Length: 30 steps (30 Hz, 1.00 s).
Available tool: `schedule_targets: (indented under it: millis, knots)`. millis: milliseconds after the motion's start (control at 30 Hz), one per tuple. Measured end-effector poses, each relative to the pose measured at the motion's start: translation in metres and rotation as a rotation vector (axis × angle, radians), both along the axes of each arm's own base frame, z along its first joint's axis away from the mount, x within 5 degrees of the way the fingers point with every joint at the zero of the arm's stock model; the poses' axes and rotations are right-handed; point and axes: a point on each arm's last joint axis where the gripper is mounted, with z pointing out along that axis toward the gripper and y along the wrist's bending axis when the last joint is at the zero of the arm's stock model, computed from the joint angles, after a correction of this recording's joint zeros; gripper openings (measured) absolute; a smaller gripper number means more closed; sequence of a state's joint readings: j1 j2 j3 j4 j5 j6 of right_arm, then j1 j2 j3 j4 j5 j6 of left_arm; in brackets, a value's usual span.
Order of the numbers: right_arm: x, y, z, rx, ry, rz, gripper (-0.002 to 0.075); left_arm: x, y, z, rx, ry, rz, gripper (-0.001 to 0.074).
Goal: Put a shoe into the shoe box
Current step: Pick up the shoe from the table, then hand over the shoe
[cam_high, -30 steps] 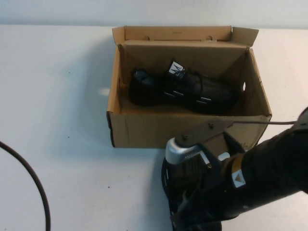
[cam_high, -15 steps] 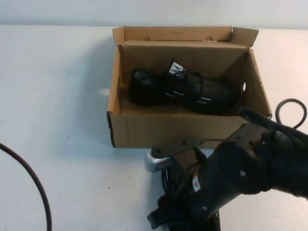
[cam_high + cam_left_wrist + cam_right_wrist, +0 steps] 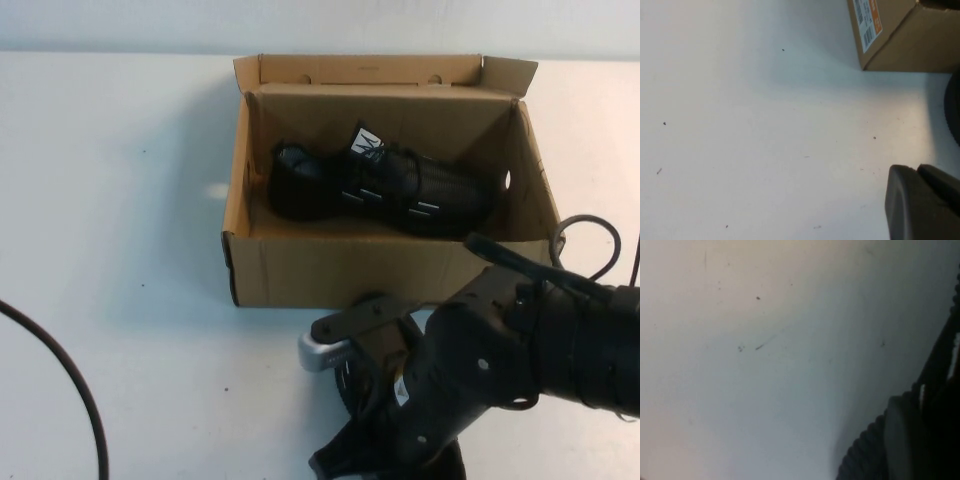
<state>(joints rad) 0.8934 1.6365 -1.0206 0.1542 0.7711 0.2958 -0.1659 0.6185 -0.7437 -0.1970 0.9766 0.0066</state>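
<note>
The brown cardboard shoe box (image 3: 300,265) stands open at the middle of the table, its lid flap up at the back. One black ribbed shoe (image 3: 380,190) with a white tongue tag lies inside it. A second black shoe (image 3: 347,385) lies on the table just in front of the box, mostly hidden under my right arm. My right gripper (image 3: 920,440) is down against this shoe's ribbed edge (image 3: 865,452). My left gripper (image 3: 917,172) is shut and empty, well above bare table near a box corner (image 3: 900,45).
A black cable (image 3: 70,390) curves across the table's front left. More cables (image 3: 585,240) loop by the box's right side. The white table (image 3: 120,200) lies open to the left of the box. A white-and-orange label (image 3: 867,20) is on the box's end wall.
My right arm has swung left and lowered over the shoe in front of the box. The box and the shoe inside it have not moved.
</note>
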Motion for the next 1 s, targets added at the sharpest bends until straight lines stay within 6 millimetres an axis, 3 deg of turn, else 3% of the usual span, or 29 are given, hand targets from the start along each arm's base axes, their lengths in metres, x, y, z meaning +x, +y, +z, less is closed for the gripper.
schedule_targets:
  millis: [167,433,633,1000]
  knots:
    - [-0.006,-0.007,0.02,0.008,-0.019,0.04,-0.0002,0.0,0.0,0.0,-0.004,0.007,-0.002,-0.0001]
    - [-0.016,-0.015,0.09,0.033,-0.102,0.282,-0.0003,-0.002,-0.007,0.001,-0.085,0.022,-0.023,-0.0001]
    - [-0.018,-0.025,0.134,0.001,-0.271,0.529,-0.0003,-0.003,-0.01,0.002,-0.122,0.023,-0.049,-0.0001]
    - [-0.014,-0.054,0.161,-0.211,-0.549,0.779,-0.0003,-0.003,-0.016,0.005,-0.193,0.021,-0.068,-0.0001]
